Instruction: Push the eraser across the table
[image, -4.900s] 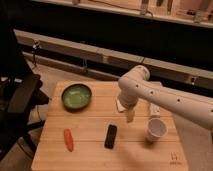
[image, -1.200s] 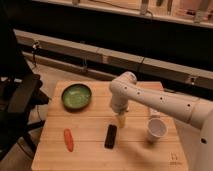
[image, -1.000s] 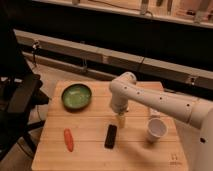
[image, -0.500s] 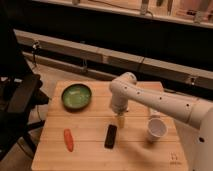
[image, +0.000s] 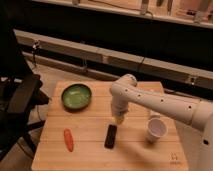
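We see the wooden table (image: 90, 122) from above and in front; the black eraser (image: 111, 136) lies flat near its middle, towards the near edge, its long side running away from us; the gripper (image: 120, 119) hangs pointing down just behind the eraser's far end, slightly to the right of it; it does not touch the eraser, but we cannot tell the gripper's state from this view. The white arm (image: 160, 102) reaches in from the right and bends down over the table's centre; a white cup (image: 156, 130) stands upright to the right of the eraser, apart from it; a green bowl (image: 76, 96) sits at the far left of the table; an orange carrot-like piece (image: 68, 139) lies near the left front, well apart from the eraser; a dark chair (image: 22, 97) stands beside the table's left edge.
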